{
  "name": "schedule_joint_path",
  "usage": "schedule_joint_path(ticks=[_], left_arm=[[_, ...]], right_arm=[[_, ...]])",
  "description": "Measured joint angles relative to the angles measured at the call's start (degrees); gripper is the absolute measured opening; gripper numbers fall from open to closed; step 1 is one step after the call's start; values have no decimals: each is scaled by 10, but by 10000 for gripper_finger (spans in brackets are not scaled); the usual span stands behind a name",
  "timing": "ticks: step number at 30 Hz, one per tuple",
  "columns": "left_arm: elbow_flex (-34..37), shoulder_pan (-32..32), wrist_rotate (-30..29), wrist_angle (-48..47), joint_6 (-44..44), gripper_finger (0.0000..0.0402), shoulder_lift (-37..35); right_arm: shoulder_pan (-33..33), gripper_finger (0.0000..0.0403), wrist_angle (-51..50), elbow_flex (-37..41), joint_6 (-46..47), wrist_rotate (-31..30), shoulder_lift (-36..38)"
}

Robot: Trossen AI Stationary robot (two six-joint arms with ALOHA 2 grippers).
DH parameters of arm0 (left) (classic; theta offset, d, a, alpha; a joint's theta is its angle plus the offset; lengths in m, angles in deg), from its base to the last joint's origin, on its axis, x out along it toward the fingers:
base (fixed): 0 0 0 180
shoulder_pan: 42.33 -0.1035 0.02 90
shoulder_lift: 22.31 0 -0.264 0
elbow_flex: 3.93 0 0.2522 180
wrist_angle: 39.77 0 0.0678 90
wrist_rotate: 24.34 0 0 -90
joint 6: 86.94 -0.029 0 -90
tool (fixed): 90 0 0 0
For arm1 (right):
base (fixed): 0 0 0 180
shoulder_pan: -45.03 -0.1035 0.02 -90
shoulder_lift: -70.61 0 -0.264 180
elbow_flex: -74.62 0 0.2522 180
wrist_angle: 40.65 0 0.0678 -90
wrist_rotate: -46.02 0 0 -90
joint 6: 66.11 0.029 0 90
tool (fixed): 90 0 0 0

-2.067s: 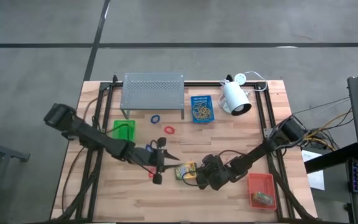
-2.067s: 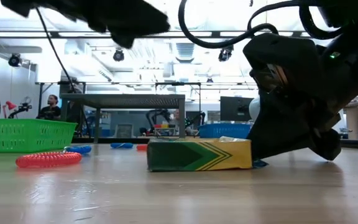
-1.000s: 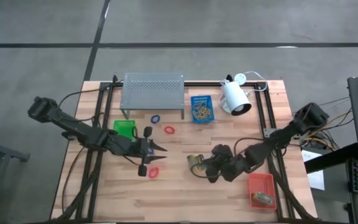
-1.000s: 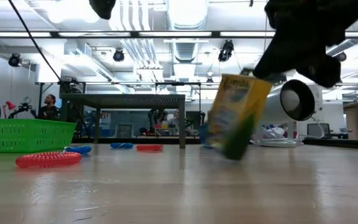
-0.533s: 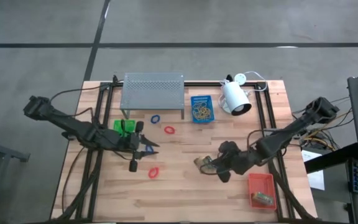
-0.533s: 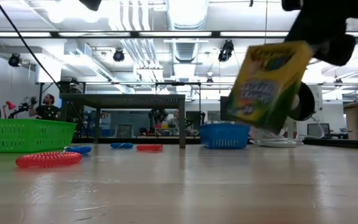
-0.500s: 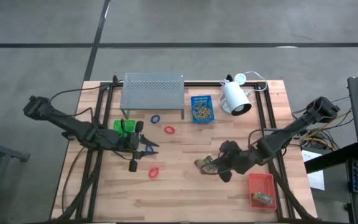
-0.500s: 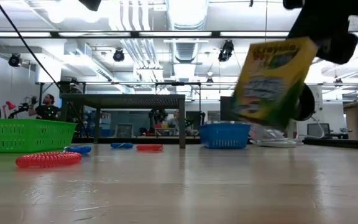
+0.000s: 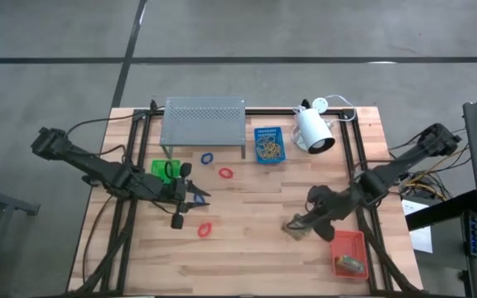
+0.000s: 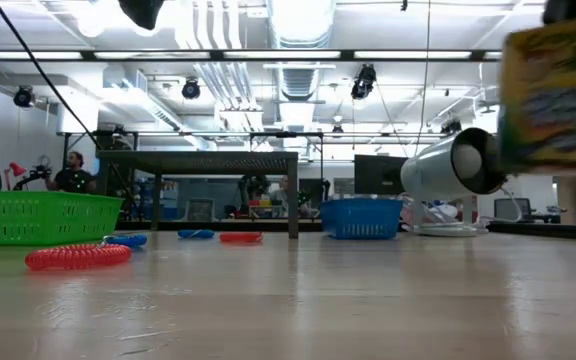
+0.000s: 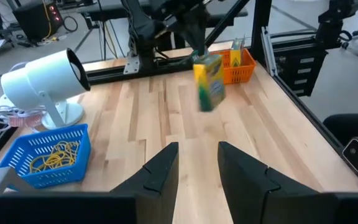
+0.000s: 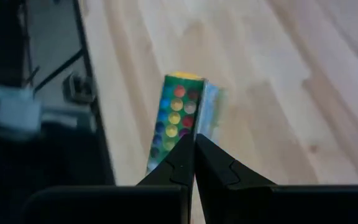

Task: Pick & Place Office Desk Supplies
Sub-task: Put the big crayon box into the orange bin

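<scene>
Fingers of my right gripper [image 12: 193, 163] are pinched tight on the green and yellow card box [image 12: 180, 118], which hangs clear above the table [image 9: 247, 248], just beside the red-orange tray [image 9: 348, 253] where a second box [image 9: 351, 264] lies. My left gripper [image 9: 190, 201] sits with its fingers partly apart, holding nothing, over the table near the green tray [image 9: 166, 170] and a red loop [image 9: 204, 229].
</scene>
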Motion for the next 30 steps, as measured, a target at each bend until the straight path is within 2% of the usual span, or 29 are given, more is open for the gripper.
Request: schedule_joint_path(ticks=[6, 15, 19, 23, 30], left_arm=[[0, 0, 0, 0, 0, 117, 0], [0, 0, 0, -3, 0, 117, 0], [0, 0, 0, -3, -1, 117, 0], [0, 0, 0, -3, -2, 117, 0], [0, 0, 0, -3, -2, 117, 0]], right_arm=[[0, 8, -89, -27, 4, 58, 27], [-4, 8, -339, -208, -29, 61, 3], [-13, 8, -404, -282, -86, 62, -20], [-23, 8, -457, -341, -103, 63, -42], [-54, 8, -547, -390, -105, 62, -65]])
